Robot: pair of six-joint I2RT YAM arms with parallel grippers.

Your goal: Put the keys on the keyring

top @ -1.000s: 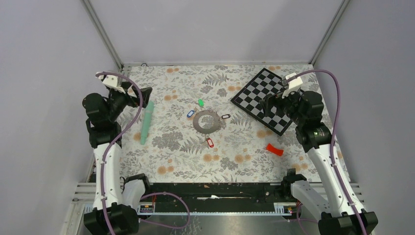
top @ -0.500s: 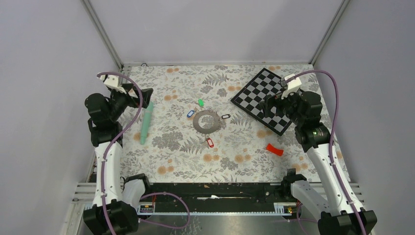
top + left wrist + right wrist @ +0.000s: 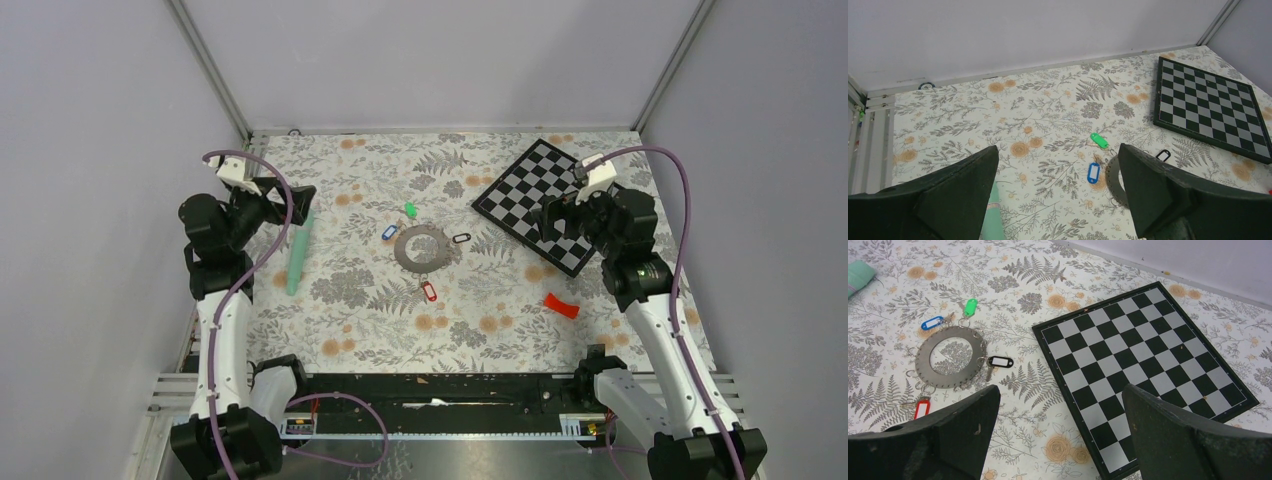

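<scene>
The grey keyring (image 3: 420, 246) lies flat mid-table; it also shows in the right wrist view (image 3: 951, 357), and its edge shows in the left wrist view (image 3: 1113, 177). Around it lie small tagged keys: green (image 3: 410, 210), blue (image 3: 389, 232), black-framed (image 3: 461, 238) and red (image 3: 429, 291). Whether any key is hooked on the ring cannot be told. My left gripper (image 3: 296, 196) hangs open and empty above the table's left side (image 3: 1058, 150). My right gripper (image 3: 549, 216) hangs open and empty over the chessboard.
A mint-green tube (image 3: 297, 250) lies on the left below my left gripper. A black-and-white chessboard (image 3: 545, 200) lies at the back right. A curved red plastic piece (image 3: 561, 305) lies at the right front. Grey walls close in the table.
Both arms have shifted slightly: the left gripper a little down, the right one a little down. The keys and the keyring have not moved.
</scene>
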